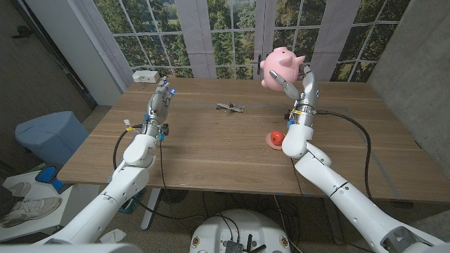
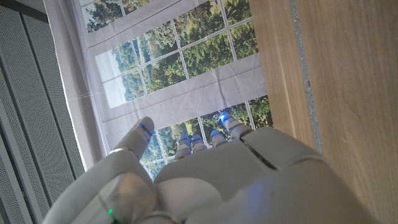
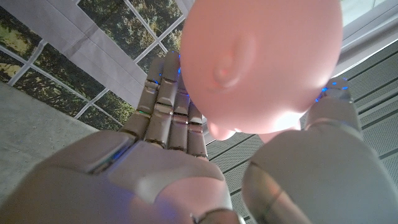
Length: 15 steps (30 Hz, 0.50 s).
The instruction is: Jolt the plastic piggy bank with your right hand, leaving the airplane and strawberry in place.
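Currently: pink piggy bank (image 1: 282, 67), lifted clear above the table (image 1: 211, 151), clasped between the fingers (image 3: 168, 106) and thumb of the right hand (image 1: 295, 86). Strawberry (image 1: 275, 140) below that hand; airplane (image 1: 230, 107) between both hands. Left hand (image 1: 160, 100) holds nothing, fingers nearly together, pointing forward.

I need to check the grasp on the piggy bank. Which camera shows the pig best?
The head view: the whole pink piggy bank shows there, lifted above the table in the right hand. The right wrist view gives a blurred close-up of its body between the fingers. The left wrist view looks elsewhere.
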{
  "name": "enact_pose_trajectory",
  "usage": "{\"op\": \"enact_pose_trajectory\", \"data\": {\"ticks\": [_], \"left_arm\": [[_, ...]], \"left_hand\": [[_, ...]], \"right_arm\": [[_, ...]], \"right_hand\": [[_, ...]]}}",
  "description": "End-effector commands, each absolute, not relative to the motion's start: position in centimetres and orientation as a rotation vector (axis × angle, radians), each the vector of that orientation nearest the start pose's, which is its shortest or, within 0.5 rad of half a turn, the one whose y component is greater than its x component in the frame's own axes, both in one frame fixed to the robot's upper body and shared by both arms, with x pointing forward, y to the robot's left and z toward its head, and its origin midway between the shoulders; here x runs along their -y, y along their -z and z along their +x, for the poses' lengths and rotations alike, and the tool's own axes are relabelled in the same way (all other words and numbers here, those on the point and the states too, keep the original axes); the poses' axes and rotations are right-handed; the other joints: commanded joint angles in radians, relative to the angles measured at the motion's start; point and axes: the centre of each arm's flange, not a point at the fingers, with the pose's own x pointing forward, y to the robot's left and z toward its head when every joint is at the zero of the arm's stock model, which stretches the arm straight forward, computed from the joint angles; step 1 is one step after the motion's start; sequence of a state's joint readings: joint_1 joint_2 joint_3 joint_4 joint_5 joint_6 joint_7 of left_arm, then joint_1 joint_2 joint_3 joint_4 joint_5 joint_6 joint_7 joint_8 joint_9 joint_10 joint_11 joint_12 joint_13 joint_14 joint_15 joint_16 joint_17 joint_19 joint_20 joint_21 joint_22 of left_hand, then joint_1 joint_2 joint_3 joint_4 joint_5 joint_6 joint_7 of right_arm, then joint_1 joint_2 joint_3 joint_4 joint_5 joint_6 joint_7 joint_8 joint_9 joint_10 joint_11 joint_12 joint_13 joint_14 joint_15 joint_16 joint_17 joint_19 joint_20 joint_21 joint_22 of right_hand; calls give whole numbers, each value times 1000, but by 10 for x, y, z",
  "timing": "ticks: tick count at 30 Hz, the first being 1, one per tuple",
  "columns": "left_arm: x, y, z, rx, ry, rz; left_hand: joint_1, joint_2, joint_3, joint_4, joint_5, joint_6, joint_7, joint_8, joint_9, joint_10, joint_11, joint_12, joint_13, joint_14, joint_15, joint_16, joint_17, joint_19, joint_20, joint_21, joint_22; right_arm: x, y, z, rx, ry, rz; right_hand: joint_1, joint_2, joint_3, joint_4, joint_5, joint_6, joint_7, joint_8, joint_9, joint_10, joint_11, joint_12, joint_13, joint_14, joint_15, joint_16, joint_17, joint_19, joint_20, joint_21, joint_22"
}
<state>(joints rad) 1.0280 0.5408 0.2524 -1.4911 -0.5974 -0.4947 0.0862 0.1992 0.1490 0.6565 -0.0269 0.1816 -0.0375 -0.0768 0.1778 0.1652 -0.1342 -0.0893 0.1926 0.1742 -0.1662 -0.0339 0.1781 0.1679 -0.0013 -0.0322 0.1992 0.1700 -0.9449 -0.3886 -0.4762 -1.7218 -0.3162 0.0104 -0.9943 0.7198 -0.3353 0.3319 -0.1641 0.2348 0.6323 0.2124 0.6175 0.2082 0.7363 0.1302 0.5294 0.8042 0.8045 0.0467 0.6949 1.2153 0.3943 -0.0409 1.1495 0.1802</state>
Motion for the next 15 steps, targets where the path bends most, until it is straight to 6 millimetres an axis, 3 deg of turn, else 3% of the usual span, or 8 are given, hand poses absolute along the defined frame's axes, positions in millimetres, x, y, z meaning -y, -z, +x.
{"op": "enact_pose_trajectory", "data": {"ticks": [1, 15], "left_arm": [[-317, 17, 585, 831, 95, -74], [-315, 17, 584, 827, 97, -68]], "left_hand": [[10, 41, -2, 1, 1, -1, -6, 1, 5, -1, 1, -2, 2, -6, -82, 0, 2, 7, -89, -3, 5], [12, 40, -4, 0, 1, 2, -7, 2, 5, 2, 1, -1, 2, -2, -82, 1, 2, 10, -90, -2, 5]], "right_arm": [[201, -20, 540, 1056, 639, -309], [203, -30, 541, 986, 418, -518]], "right_hand": [[417, 417, 36, 23, 3, 326, -293, 5, 87, 320, -317, -1, 61, 139, -271, -4, 1, -2, -85, 5, 1], [416, 415, 35, 22, 4, 327, -303, 2, 87, 315, -317, -2, 73, 139, -272, -9, 2, -8, -94, 6, 1]]}}
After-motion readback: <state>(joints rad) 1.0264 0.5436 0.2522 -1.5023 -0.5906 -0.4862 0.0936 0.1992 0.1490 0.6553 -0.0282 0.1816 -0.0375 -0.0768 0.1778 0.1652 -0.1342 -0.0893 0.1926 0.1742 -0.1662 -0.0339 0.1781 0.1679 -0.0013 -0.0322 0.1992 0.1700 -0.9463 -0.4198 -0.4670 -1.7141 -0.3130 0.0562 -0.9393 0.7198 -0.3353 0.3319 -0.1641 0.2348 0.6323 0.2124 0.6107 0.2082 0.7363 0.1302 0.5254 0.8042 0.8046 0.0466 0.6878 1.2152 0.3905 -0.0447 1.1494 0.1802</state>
